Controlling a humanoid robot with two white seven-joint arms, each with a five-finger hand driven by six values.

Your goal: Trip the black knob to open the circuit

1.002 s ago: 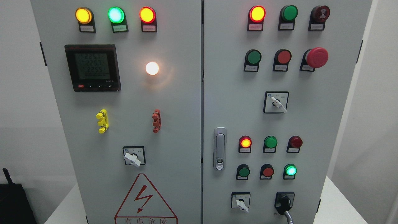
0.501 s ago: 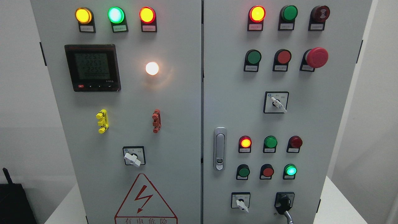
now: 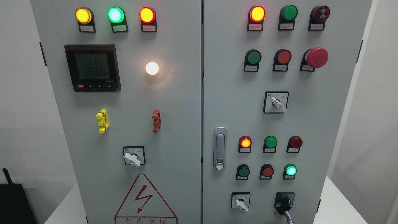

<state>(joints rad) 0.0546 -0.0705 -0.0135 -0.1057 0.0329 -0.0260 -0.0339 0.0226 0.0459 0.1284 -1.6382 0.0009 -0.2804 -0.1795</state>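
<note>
Black knob [image 3: 283, 203] sits unchanged at the cabinet's lower right; no hand visible

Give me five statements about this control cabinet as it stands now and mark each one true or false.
1. The black knob sits at the lower right of the right door. True.
2. A robot hand grips the black knob. False: no hand is in view.
3. The top-left green lamp is lit. True.
4. The red mushroom button is on the left door. False: it is on the right door.
5. The meter display is dark. False: it shows digits.
</note>
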